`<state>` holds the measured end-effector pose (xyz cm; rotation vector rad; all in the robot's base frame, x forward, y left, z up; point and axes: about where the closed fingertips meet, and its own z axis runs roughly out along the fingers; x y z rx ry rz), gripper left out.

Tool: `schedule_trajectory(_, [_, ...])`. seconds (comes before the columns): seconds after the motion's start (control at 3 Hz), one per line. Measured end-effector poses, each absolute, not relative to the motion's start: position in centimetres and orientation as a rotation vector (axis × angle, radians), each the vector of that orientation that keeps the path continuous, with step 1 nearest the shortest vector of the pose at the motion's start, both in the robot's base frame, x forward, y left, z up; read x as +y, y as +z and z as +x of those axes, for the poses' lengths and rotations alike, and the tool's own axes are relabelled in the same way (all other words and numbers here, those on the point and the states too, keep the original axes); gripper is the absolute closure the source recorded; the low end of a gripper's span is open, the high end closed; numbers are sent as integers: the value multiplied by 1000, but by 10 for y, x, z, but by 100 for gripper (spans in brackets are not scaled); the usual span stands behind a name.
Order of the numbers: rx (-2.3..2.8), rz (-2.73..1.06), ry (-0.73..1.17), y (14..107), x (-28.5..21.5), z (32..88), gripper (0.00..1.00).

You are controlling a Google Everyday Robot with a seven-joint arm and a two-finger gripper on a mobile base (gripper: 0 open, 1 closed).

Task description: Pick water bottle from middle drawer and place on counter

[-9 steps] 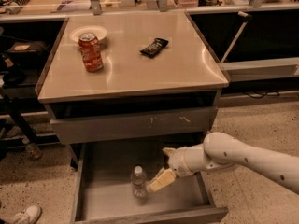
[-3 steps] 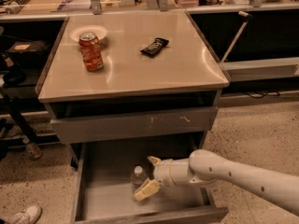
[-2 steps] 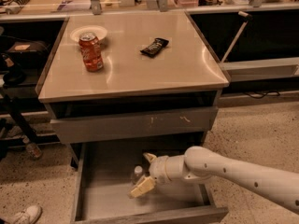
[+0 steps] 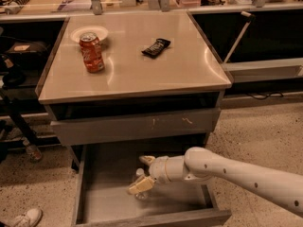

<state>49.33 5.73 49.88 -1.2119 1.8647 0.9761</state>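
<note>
The water bottle (image 4: 141, 194), small and clear with a white cap, stands on the floor of the open middle drawer (image 4: 78, 189) under the cabinet. My gripper (image 4: 143, 173) is down inside the drawer, open, with one pale finger behind the bottle and one in front of it. The arm partly hides the bottle. The counter (image 4: 142, 74) is the steel top above.
An orange soda can (image 4: 91, 52) stands at the counter's back left by a white plate (image 4: 90, 32). A black snack bar (image 4: 156, 47) lies at the back middle. The shut upper drawer front (image 4: 137, 126) overhangs the open drawer. A shoe (image 4: 23, 218) lies on the floor at left.
My gripper has moved left across the drawer from beside the bottle to around it. The bottle has stayed in place.
</note>
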Motion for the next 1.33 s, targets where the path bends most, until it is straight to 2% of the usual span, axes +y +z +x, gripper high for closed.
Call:
schedule_trajectory(1.0, [1865,-1212,976,499,57,493,89])
schedule_trajectory(1.33, [1865,-1212,976,499,57,493,100])
